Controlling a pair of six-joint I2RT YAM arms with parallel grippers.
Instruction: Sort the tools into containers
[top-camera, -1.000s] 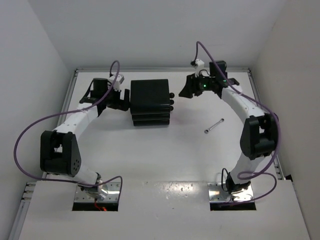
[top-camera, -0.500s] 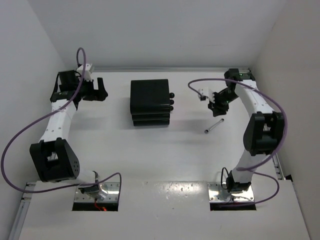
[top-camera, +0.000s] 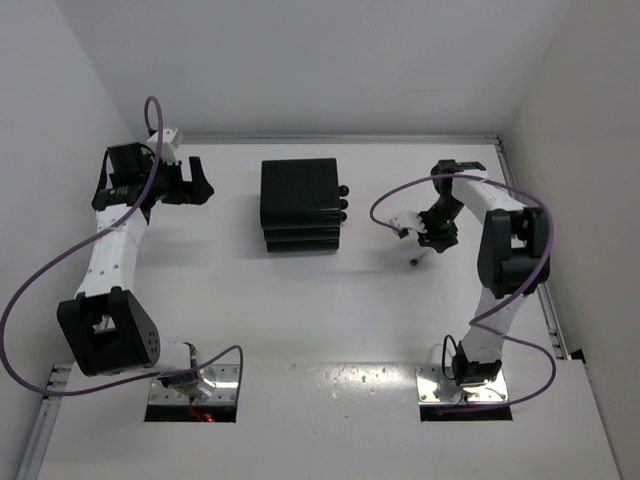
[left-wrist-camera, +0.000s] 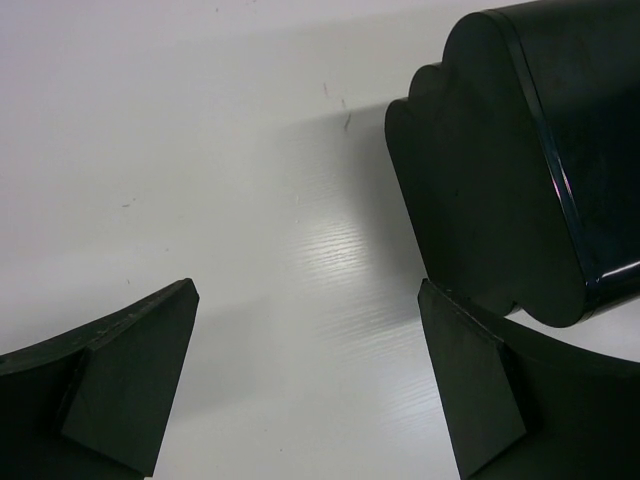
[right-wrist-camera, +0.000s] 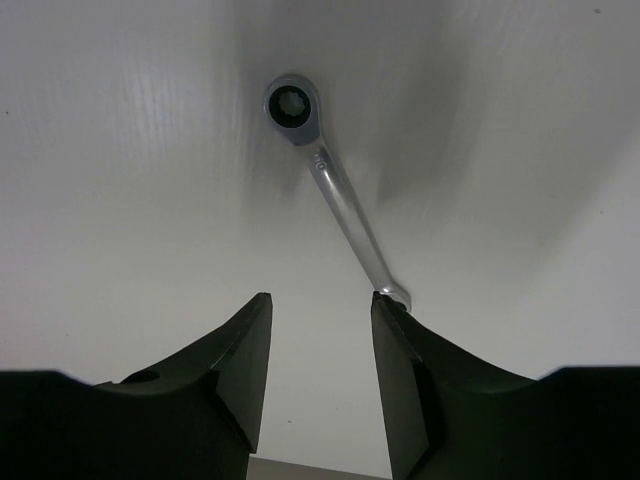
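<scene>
The slim silver wrench (right-wrist-camera: 335, 190) lies flat on the white table; in the top view only its lower end (top-camera: 413, 262) shows below my right gripper (top-camera: 436, 238). That gripper (right-wrist-camera: 320, 300) is open and hovers low over the wrench's near end, whose tip sits at the right fingertip (right-wrist-camera: 392, 305). The black three-tier cabinet (top-camera: 300, 205) stands at centre back, its black knobs (top-camera: 343, 203) facing right; no pink drawer shows. My left gripper (top-camera: 200, 180) is open and empty to the cabinet's left; the cabinet's back (left-wrist-camera: 520, 170) shows in its wrist view, beyond its fingers (left-wrist-camera: 305, 295). The pliers are out of view.
White walls close in the table on the left, back and right. A metal rail (top-camera: 545, 300) runs along the table's right edge. Purple cables loop off both arms.
My right gripper has swung from near the cabinet's knobs out and down over the wrench. My left gripper has pulled away from the cabinet's left side toward the left wall.
</scene>
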